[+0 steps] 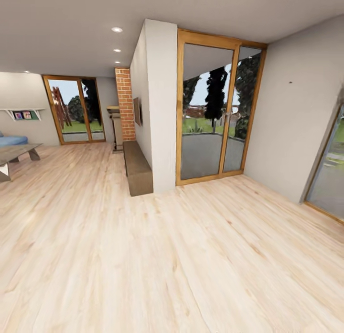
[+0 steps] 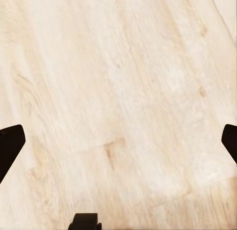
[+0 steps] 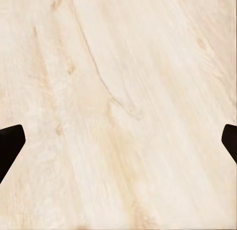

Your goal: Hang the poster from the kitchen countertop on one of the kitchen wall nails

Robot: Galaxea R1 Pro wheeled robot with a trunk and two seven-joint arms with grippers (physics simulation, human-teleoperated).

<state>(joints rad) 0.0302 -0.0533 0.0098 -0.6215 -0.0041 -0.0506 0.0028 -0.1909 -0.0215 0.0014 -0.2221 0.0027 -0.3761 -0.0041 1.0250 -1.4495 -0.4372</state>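
I face a room with a pale wooden floor [image 1: 143, 256]. The poster and the kitchen countertop are out of view. A tiny dark dot, a wall nail [image 1: 290, 81], sits high on the plain pale grey wall at the right. In the left wrist view my left gripper [image 2: 121, 141] is open, its dark fingertips [image 2: 10, 143] far apart over bare floorboards with nothing between them. My right gripper [image 3: 121, 141] is open in the same way above the floor, fingertips [image 3: 10, 143] at the picture's edges.
A grey wall end [image 1: 160, 103] stands ahead with a low brown bench [image 1: 137, 168] along its left side. A wood-framed glass door [image 1: 212, 113] is right of it, another [image 1: 329, 170] at far right. A grey table [image 1: 16, 154] stands at far left.
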